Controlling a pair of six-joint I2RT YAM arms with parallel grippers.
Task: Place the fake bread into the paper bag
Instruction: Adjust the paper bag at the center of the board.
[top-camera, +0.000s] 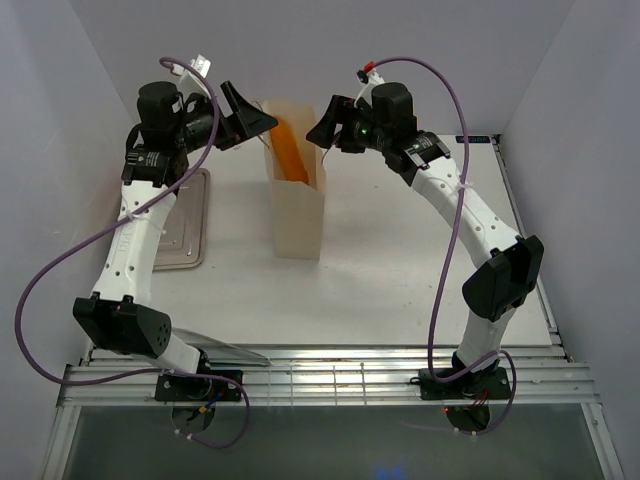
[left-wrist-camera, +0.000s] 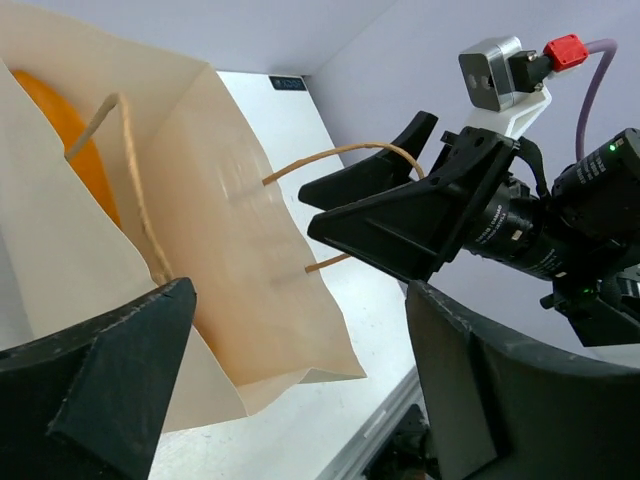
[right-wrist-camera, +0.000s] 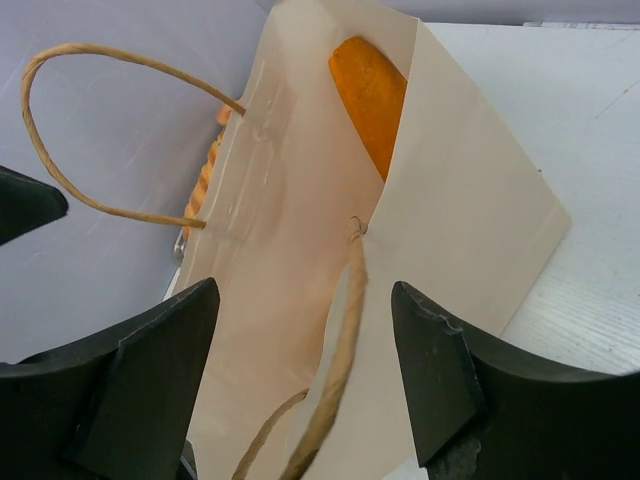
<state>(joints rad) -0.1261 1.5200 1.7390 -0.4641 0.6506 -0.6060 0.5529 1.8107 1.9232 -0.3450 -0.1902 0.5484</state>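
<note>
The tan paper bag (top-camera: 298, 205) stands upright at the middle back of the table, its mouth open. A long orange piece of fake bread (top-camera: 290, 150) leans inside it, also seen in the wrist views (left-wrist-camera: 75, 130) (right-wrist-camera: 372, 95). My left gripper (top-camera: 255, 120) hovers open at the bag's upper left (left-wrist-camera: 298, 310). On the other side my right gripper (top-camera: 322, 125) is open by the rim (right-wrist-camera: 305, 300). A cord handle (right-wrist-camera: 345, 350) hangs loose between its fingers, untouched. Another orange, ridged piece (right-wrist-camera: 205, 170) shows just beyond the bag's far side.
A flat silver tray (top-camera: 190, 235) lies left of the bag, partly under my left arm. The enclosure's walls stand close behind and beside both grippers. The two grippers face each other across the bag's mouth (left-wrist-camera: 400, 200).
</note>
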